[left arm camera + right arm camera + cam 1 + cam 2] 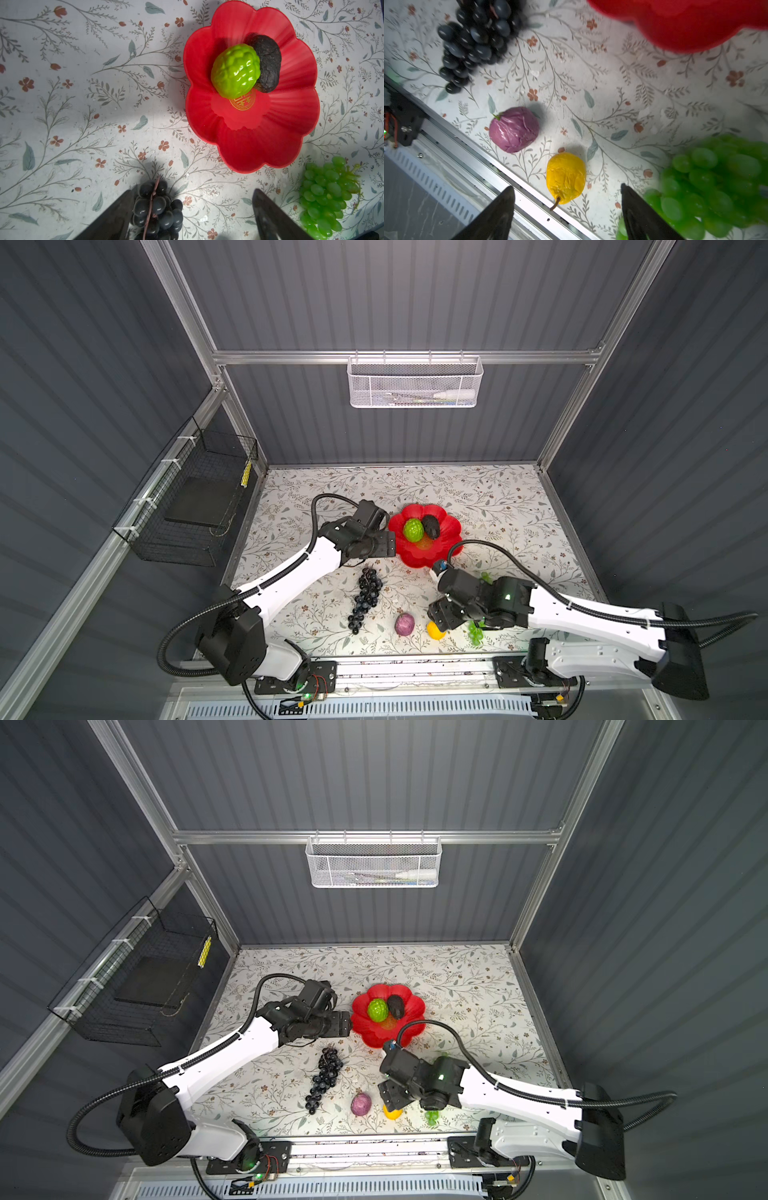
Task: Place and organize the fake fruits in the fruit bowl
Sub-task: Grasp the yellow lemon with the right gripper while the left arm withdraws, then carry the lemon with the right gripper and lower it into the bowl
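Floral-printed worktop (498, 497) lay under both my arms. My left hand (194, 189) hung wide open and empty just beside the fruit bowl (291, 116), with the stem end of the dark purple grape bunch (158, 209) below it. My right hand (566, 186) was spread open too, empty, over the yellow fruit (565, 176) near the worktop's front edge. Beside that fruit lay the purple ball (513, 129) and the green grape bunch (326, 197). Farther out, the bowl held the bumpy green fruit (235, 70) and the black avocado (269, 62), touching each other.
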`<state>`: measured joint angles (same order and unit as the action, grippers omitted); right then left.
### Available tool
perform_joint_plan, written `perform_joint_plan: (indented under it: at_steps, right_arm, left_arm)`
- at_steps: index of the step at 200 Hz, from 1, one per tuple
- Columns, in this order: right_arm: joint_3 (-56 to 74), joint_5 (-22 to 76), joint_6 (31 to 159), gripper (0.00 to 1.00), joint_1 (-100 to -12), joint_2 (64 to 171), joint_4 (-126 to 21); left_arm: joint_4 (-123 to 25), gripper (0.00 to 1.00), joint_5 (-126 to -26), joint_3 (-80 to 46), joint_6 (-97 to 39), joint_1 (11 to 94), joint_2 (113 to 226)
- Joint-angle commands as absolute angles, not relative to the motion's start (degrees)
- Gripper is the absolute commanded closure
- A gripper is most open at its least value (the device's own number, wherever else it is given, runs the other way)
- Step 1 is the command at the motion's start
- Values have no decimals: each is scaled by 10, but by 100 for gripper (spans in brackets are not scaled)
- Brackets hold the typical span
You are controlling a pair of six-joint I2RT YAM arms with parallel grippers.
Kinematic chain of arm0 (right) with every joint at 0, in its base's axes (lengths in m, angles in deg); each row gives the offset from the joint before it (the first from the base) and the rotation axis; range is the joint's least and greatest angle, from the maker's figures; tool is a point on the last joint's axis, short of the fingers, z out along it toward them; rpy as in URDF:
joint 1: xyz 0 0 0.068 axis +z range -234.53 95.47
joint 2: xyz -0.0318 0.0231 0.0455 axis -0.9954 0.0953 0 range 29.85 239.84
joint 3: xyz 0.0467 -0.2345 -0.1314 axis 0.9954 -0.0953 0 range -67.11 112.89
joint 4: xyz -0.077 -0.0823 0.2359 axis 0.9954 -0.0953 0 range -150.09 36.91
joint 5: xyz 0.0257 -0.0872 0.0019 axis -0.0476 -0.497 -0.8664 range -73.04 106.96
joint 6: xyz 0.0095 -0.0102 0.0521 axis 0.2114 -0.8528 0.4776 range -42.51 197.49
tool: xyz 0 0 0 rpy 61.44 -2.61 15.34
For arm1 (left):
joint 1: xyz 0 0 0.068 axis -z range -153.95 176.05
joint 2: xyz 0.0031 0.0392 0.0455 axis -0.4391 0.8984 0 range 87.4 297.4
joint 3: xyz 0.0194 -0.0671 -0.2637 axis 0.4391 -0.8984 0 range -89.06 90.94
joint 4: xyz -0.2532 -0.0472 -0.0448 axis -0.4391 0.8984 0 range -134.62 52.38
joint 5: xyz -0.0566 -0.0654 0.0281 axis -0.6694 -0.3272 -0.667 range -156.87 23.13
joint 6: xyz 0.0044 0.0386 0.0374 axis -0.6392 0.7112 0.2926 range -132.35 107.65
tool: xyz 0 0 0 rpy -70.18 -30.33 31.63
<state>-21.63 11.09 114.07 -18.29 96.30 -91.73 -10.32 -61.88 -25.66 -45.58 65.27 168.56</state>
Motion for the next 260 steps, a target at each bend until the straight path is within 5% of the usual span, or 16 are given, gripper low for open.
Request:
perform_joint_plan:
  at_steps: [1,106,194,260]
  right_arm:
    - [-235,109,1191,19,-162,998,-920]
    - [-261,152,1150,35,-161,1111,-811]
    - [-242,156,1141,59,-168,1083,-840]
    - [-121,182,1028,58,-333,1037,-915]
  left_arm:
    - [-121,11,-608,-283,-483,652,1665]
    - [-111,10,-599,-298,-484,652,1671]
    - [-103,10,-580,-292,-477,652,1672]
    - [-104,10,-559,-318,-486,652,1641]
